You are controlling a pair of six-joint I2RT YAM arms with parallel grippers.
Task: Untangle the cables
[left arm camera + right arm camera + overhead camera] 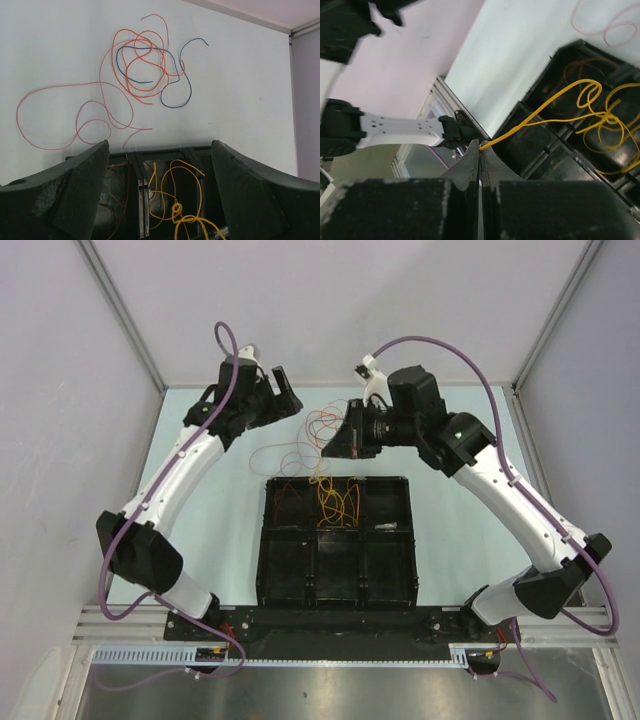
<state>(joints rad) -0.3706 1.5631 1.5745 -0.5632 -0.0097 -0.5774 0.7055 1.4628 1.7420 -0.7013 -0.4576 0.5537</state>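
Right pincer (pixel 480 150), clamped shut, pinches a yellow cable (pixel 607 118) trailing ahead into compartments of the black tray (pixel 386 570). Left pincer (pixel 160 146) gapes empty. Beyond it, orange and red cables (pixel 145 62) tangle on the table (pixel 250 100), with a dark-blue strand (pixel 190 92) clear only in its view.

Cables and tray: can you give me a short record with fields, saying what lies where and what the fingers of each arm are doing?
loose tangle: orange, red and dark blue cables, lying on the table beyond the tray
in tray: yellow cable, looped in a far compartment
right fingers: shut on the yellow cable, which runs from them down into the tray
left fingers: open, nothing between them
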